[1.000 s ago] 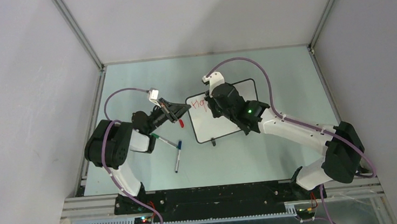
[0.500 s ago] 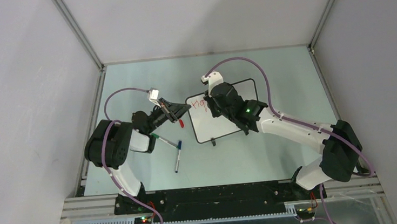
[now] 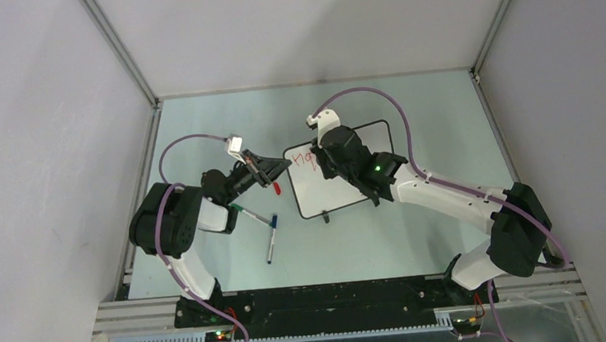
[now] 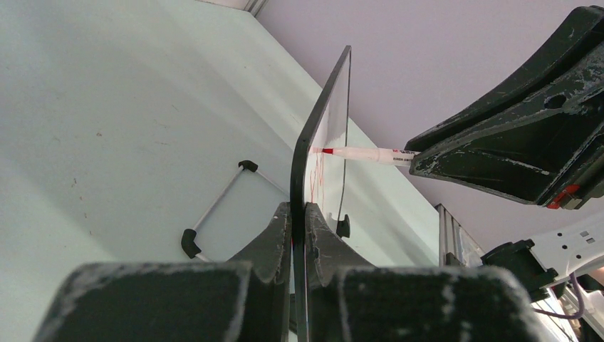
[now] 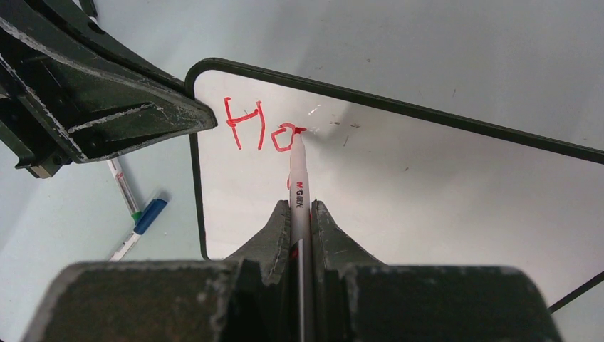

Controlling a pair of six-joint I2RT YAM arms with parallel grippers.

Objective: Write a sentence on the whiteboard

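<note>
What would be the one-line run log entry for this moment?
left tool: shut on whiteboard edge | right tool: shut on red marker, tip on board | sentence: only "H" and a round letter with a tail written

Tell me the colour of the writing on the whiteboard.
Red. The letters on the whiteboard show best in the right wrist view.
</note>
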